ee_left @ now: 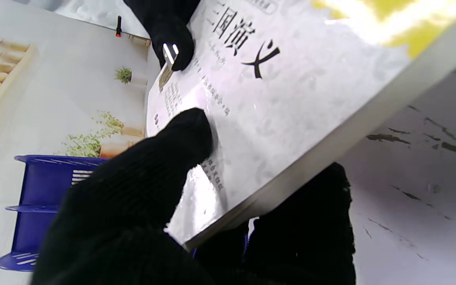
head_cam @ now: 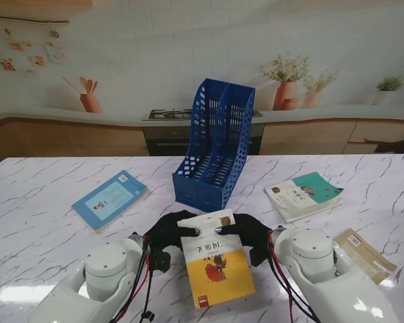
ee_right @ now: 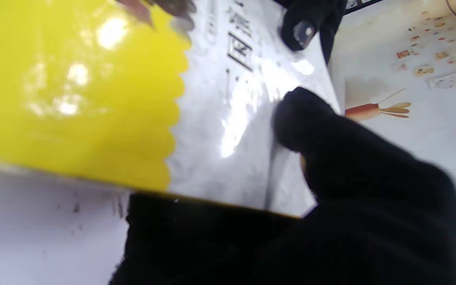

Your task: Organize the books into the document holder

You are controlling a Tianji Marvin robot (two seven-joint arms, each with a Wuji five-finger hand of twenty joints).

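Note:
A yellow-and-white book is held above the table right in front of me, tilted. My left hand grips its left edge, thumb on the cover and fingers underneath. My right hand grips the right edge the same way. The left wrist view shows the book with my thumb pressed on its white cover. In the right wrist view the book fills the frame under my thumb. The blue document holder stands upright just beyond the book, its slots holding nothing I can see.
A light blue book lies flat to the left of the holder. A white and teal book lies to the right of it. A tan booklet rests by my right forearm. The marble table ends at a kitchen backdrop.

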